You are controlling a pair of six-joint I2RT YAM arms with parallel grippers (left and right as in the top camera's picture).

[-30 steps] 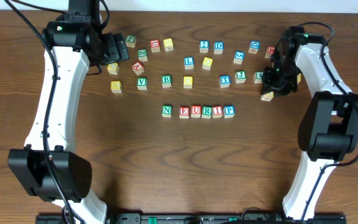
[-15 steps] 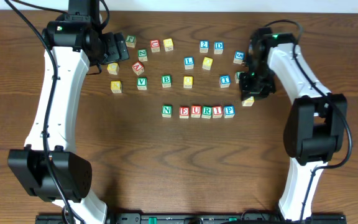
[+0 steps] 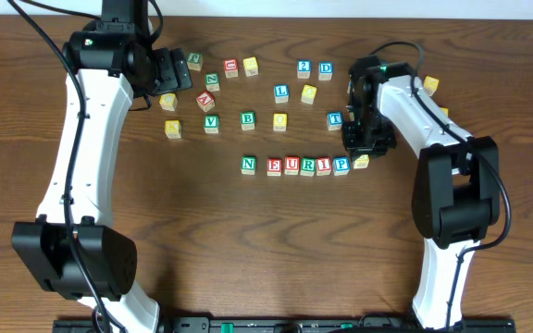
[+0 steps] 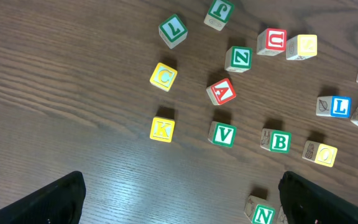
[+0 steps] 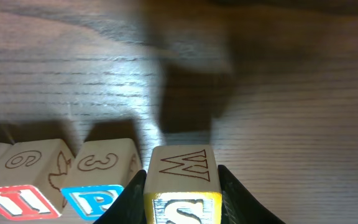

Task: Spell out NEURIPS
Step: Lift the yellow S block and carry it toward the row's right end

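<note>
- Right gripper (image 5: pixel 182 202) clamps the yellow S cube (image 5: pixel 180 180); the cube sits just right of the blue P cube (image 5: pixel 97 200), at the end of the N-E-U-R-I-P row (image 3: pixel 294 166)
- Left gripper (image 4: pixel 180 202) hangs wide open over loose cubes (image 4: pixel 222 92) at the back

Cube tally on the worktop (image 3: pixel 248 240), with two robot arms.
Six letter cubes make up the row (image 3: pixel 291 166). One yellow-faced cube (image 3: pixel 361 162) sits at its end. At least sixteen loose cubes (image 3: pixel 248 119) lie scattered, with more possibly hidden under the right arm (image 3: pixel 415 102).
</note>
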